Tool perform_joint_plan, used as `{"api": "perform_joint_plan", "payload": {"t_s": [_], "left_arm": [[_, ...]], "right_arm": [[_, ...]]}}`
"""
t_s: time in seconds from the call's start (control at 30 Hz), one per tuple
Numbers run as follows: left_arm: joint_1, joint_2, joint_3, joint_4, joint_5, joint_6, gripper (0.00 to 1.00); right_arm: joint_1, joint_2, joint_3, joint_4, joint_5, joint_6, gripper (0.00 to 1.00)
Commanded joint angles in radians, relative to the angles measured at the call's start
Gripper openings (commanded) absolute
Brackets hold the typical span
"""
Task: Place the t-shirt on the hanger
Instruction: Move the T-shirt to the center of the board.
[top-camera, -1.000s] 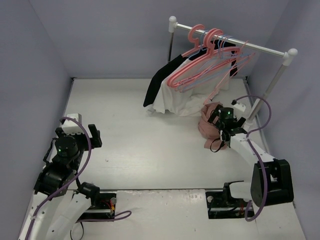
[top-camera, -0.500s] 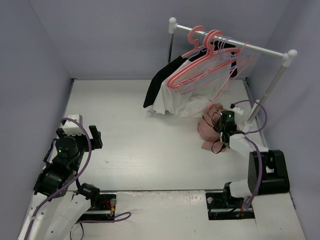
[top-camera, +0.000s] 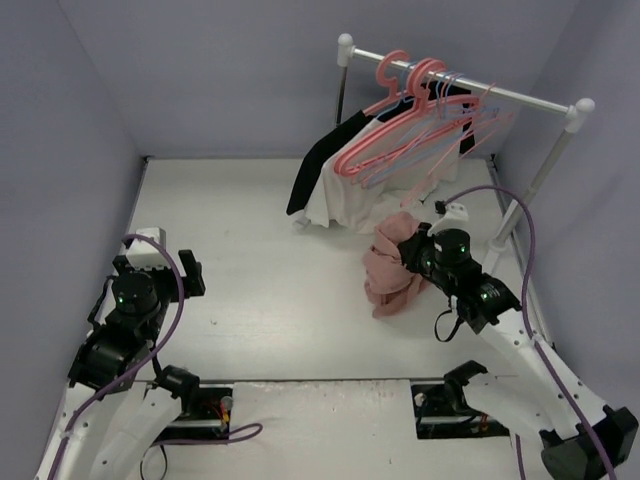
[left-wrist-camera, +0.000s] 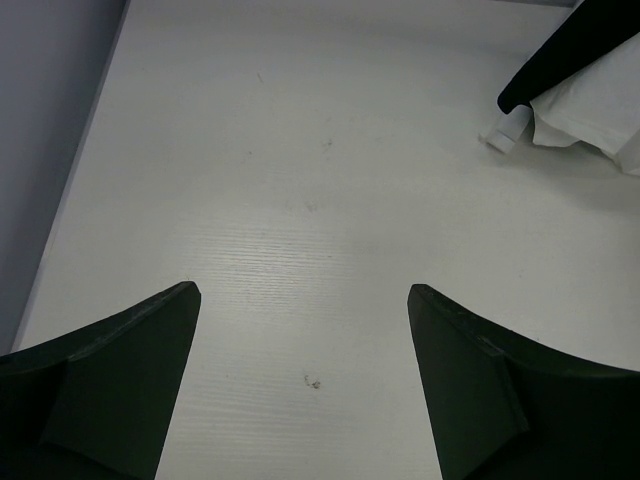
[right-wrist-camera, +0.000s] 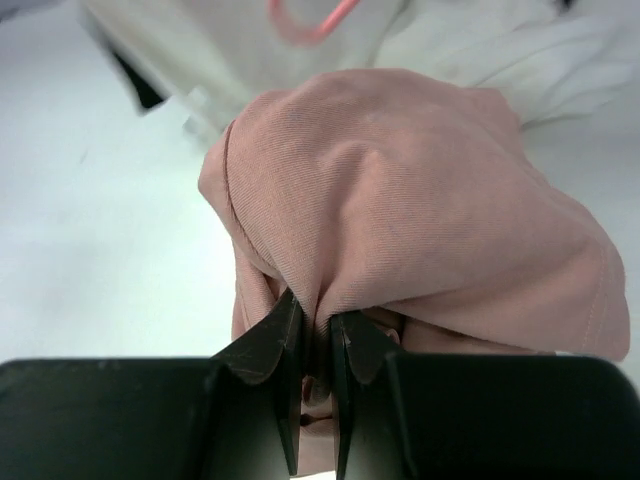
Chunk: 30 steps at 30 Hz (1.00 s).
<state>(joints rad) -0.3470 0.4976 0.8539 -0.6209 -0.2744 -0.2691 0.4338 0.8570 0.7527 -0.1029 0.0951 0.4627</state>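
Your right hand (right-wrist-camera: 318, 322) is pinched almost closed on a fold of the t-shirt (right-wrist-camera: 400, 200). The shirt bulges over the fingers as a soft, finely woven salmon-pink lump and hangs bunched in front of the rail (top-camera: 500, 95). You cannot tell whether its lower end touches the table (top-camera: 260, 260). Your left hand (left-wrist-camera: 302, 290) is spread wide with nothing in it, near the left wall (top-camera: 60, 150). The table is matte white with faint grain and a few small scuffs, and the walls are plain lilac-grey. On the slim white rail, thick coral-pink hangers (top-camera: 395, 120) crowd thinner ones. A black garment (top-camera: 315, 165) and a white garment (top-camera: 345, 205) drape down from it.
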Motion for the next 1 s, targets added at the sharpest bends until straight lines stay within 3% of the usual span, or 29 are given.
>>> {"api": "perform_joint_plan", "payload": {"t_s": [0.0,0.13,0.27,0.37,0.47,0.53,0.57,0.63,0.77,0.87,0.97], "left_arm": [[0.0,0.01,0.015,0.077,-0.012,0.007,0.81],[0.002,0.004,0.014,0.078,-0.01,0.005,0.81],[0.003,-0.006,0.01,0.079,0.001,0.007,0.81],[0.003,-0.014,0.005,0.079,-0.002,0.008,0.81],[0.003,-0.02,0.005,0.081,0.001,0.01,0.81],[0.003,-0.02,0.003,0.081,0.005,0.01,0.81],[0.003,-0.019,0.002,0.081,0.009,0.01,0.81],[0.003,-0.017,0.0,0.084,0.021,0.011,0.81],[0.003,0.006,-0.005,0.1,0.08,0.015,0.81],[0.003,0.05,-0.003,0.113,0.154,0.001,0.81],[0.002,0.13,0.018,0.108,0.201,-0.04,0.81]], "right_arm": [[0.152,0.036,0.102,-0.046,-0.076,0.028,0.0],[0.397,0.162,0.223,-0.046,0.018,0.003,0.0],[0.56,0.294,0.413,-0.041,0.117,-0.062,0.0],[0.612,0.375,0.49,-0.019,0.131,-0.088,0.0],[0.62,0.417,0.524,0.035,0.126,-0.098,0.02],[0.62,0.429,0.506,0.053,0.185,-0.101,0.16],[0.62,0.433,0.484,0.057,0.201,-0.108,0.29],[0.616,0.436,0.427,0.055,0.28,-0.107,0.45],[0.571,0.414,0.286,0.053,0.316,-0.073,0.58],[0.532,0.353,0.19,0.048,0.279,-0.073,0.57],[0.518,0.31,0.128,0.05,0.226,-0.143,0.44]]}}
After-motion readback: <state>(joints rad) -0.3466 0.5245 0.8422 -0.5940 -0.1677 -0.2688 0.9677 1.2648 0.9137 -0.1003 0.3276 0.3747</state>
